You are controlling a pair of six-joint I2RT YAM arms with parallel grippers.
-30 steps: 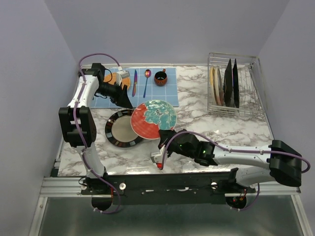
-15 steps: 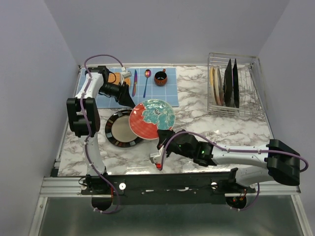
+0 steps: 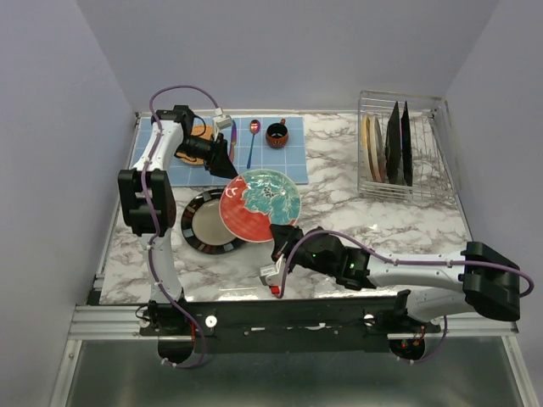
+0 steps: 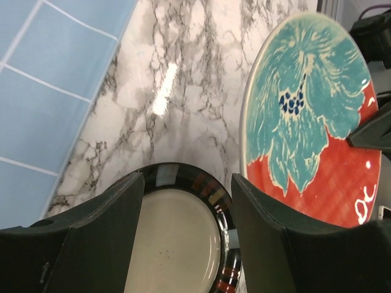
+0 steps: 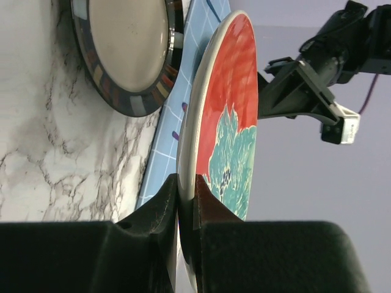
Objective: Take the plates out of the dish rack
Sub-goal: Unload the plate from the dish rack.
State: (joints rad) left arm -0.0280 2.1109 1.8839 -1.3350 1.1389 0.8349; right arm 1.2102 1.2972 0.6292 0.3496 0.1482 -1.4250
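Right fingers (image 5: 160, 210) are clamping the rim of the red plate (image 3: 259, 203), holding it tilted above the bench (image 3: 365, 225), its lower edge overlapping the black-rimmed plate (image 3: 204, 225) lying flat there. Meanwhile the left fingers (image 4: 104, 232) are hanging spread apart, gripping nothing, just beside the red plate's far edge. Other plates (image 3: 389, 144) are standing upright in the rack (image 3: 424, 182).

marble (image 3: 339, 182) lies open between the red plate (image 3: 254, 208) and the dish rack (image 3: 428, 161); the left gripper (image 3: 227, 166) crowds that plate's rim.

No readable writing shows; white curls (image 4: 365, 197) on the red plate (image 4: 311, 119) spell nothing.
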